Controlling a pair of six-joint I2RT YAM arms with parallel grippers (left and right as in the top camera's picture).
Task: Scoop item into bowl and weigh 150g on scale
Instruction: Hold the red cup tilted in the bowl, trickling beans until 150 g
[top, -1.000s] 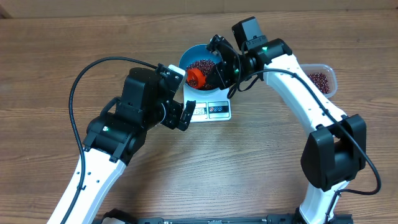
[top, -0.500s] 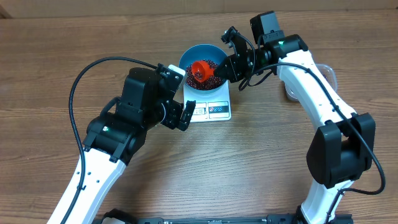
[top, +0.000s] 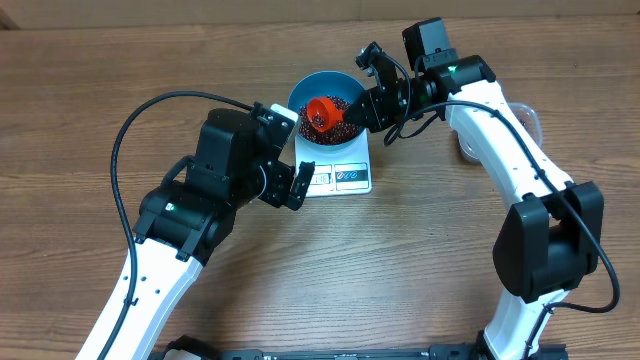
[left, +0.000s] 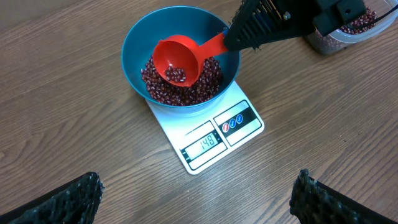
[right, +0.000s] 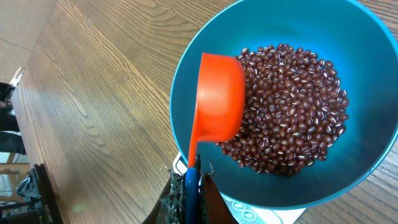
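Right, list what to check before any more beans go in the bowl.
1. Bowl sits squarely on the scale: ok.
2. Right claw is shut on the scoop handle: ok.
3. Scoop is over the bowl, with a few beans left inside it: ok.
4. Display reads 148, just short of the target: not ok.
5. Left claw is open and off the scale: ok.
6. Tub has beans in it for a top-up: ok.
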